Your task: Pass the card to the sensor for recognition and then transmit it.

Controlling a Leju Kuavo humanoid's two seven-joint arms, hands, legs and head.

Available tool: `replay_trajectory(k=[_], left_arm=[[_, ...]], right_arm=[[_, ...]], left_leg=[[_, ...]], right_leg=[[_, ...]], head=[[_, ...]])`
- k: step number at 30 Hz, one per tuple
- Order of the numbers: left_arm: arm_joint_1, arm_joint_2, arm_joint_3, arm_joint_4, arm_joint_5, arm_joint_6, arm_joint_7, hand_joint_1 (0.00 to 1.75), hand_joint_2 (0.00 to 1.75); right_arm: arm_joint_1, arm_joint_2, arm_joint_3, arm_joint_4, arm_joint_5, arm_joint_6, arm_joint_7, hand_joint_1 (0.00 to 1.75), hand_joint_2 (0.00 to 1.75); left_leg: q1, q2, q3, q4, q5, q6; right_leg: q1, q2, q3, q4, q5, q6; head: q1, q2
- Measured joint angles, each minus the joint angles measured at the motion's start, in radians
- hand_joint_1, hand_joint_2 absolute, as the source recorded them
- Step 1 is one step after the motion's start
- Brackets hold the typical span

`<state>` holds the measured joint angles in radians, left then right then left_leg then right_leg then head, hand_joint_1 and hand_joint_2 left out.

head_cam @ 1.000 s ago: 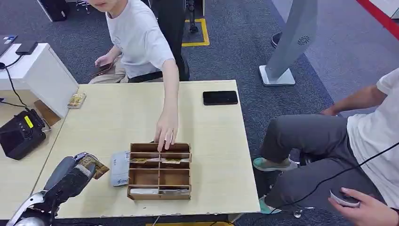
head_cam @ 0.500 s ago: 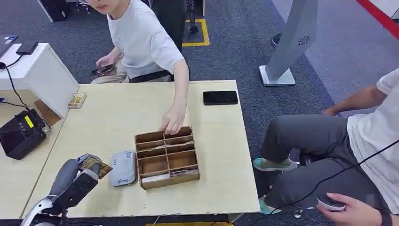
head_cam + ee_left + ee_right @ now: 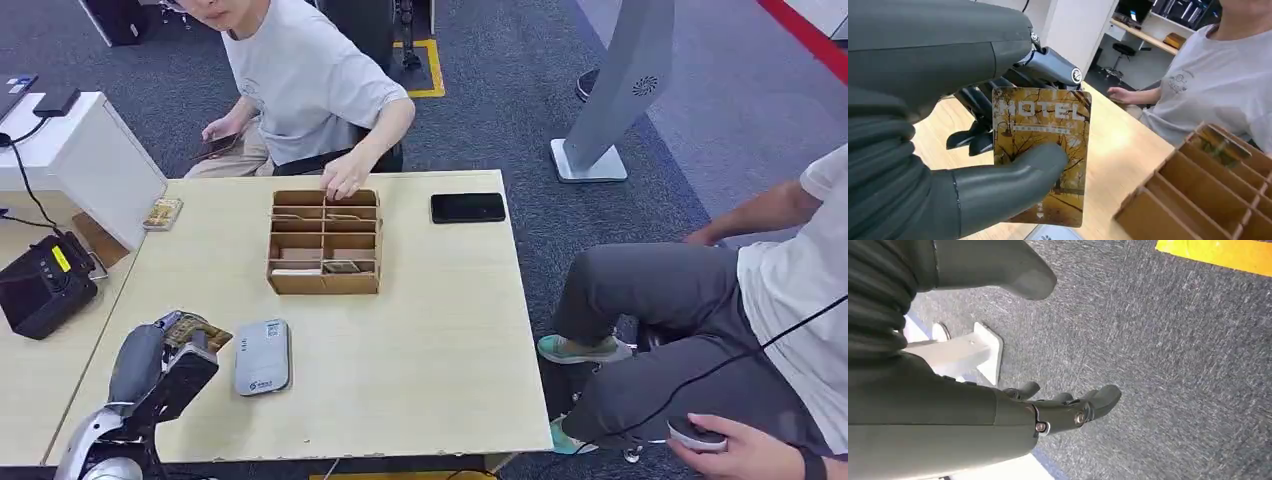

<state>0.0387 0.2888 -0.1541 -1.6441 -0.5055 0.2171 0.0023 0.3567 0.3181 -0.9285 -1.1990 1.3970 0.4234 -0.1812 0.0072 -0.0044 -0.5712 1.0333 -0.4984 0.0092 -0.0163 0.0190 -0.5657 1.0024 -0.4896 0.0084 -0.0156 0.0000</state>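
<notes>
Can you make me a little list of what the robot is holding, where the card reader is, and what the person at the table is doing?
left hand: holds the card, thumb pressed on its face
card: golden tree picture, printed with the word HOTEL
right hand: holds nothing, hangs over grey carpet
sensor: flat grey pad on the table, beside the left hand
wooden box: has compartments, sits at the table's far side
person: one hand touches the box's far edge

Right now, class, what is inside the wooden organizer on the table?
The organizer holds cards in several compartments: two show in its near row, others stand in the far rows by the person's hand. Dividers hide the compartment floors, so a full count is impossible.
</notes>
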Motion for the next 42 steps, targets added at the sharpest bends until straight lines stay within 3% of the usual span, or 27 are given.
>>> replay_trajectory(k=[42], left_arm=[[-0.006, -0.018, -0.019, 0.135, -0.111, 0.005, 0.026, 1.75, 1.75]], right_arm=[[0.020, 0.000, 0.036, -0.018, -0.005, 0.006, 0.006, 0.00, 1.75]], left_leg=[[0.000, 0.000, 0.000, 0.000, 0.000, 0.000]], right_leg=[[0.000, 0.000, 0.000, 0.000, 0.000, 0.000]], head=[[0.000, 0.000]])
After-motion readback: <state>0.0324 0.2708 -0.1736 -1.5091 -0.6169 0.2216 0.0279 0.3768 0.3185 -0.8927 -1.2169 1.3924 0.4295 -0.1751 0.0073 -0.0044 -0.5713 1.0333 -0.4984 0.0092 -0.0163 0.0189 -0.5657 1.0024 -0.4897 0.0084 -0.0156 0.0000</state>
